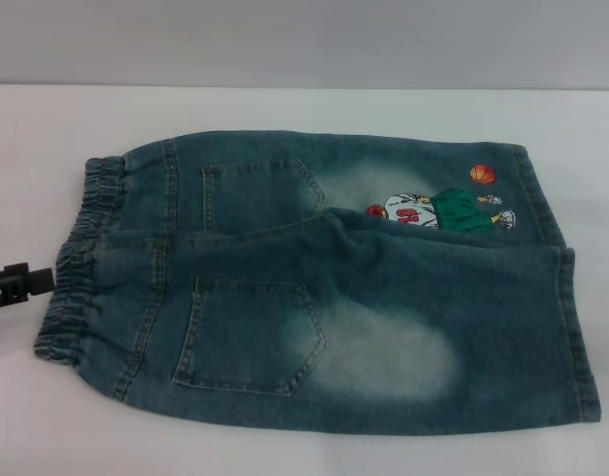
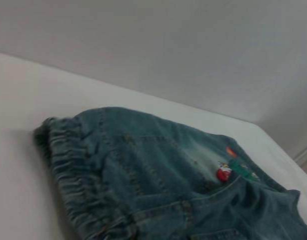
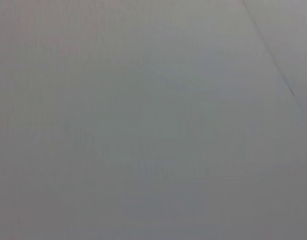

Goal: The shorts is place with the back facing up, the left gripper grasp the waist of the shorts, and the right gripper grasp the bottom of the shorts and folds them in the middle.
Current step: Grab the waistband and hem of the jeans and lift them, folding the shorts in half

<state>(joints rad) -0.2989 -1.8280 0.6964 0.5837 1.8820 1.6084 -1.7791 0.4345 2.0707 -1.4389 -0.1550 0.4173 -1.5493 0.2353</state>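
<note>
The faded denim shorts (image 1: 314, 297) lie flat on the white table, back pockets up. Their ruffled waist (image 1: 76, 263) is at the left and the bottom hems (image 1: 567, 297) at the right, near the cartoon print (image 1: 443, 210). My left gripper (image 1: 17, 284) pokes in from the left edge, just short of the waist and level with its middle. The left wrist view looks across the waist (image 2: 78, 175) toward the print (image 2: 228, 170). My right gripper is out of view; its wrist camera sees only a plain grey surface.
The white table (image 1: 285, 119) runs beyond the shorts on all sides, with a grey wall (image 1: 304, 40) behind it. The table's far edge and corner (image 2: 273, 145) show in the left wrist view.
</note>
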